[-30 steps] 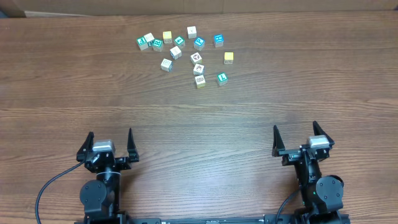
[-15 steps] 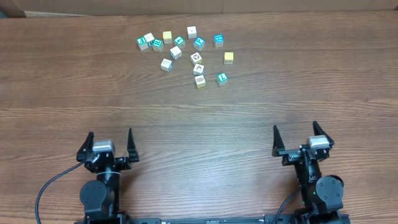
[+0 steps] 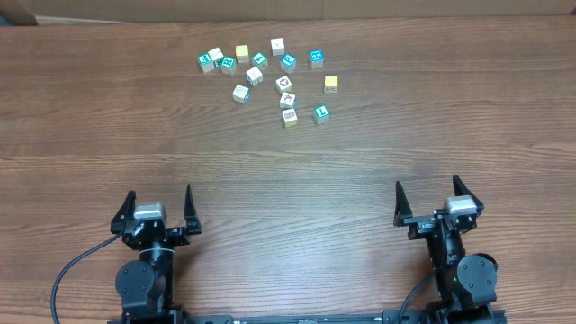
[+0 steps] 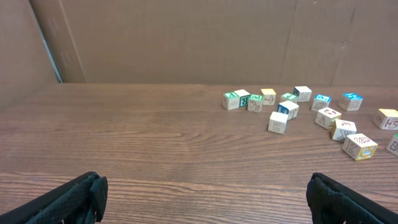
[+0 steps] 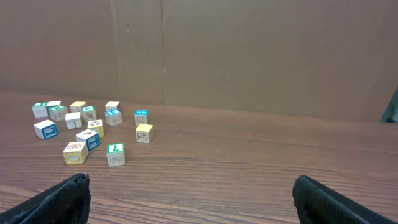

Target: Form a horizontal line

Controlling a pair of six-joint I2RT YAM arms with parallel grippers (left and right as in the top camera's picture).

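Note:
Several small picture cubes lie in a loose cluster (image 3: 270, 76) at the far middle of the table; no horizontal line shows among them. A yellow-topped cube (image 3: 331, 84) (image 5: 144, 132) sits at the cluster's right. A tan cube with a brown mark (image 3: 290, 117) (image 4: 359, 147) and a green-topped cube (image 3: 321, 114) (image 5: 115, 154) lie nearest to me. A white cube (image 3: 240, 93) (image 4: 278, 122) is on the left side. My left gripper (image 3: 159, 196) (image 4: 205, 190) and right gripper (image 3: 428, 189) (image 5: 189, 190) stand open near the front edge, far from the cubes, with nothing between their fingers.
The wooden table (image 3: 288, 171) stretches between the grippers and the cubes. A brown cardboard wall (image 4: 186, 37) rises behind the table's far edge.

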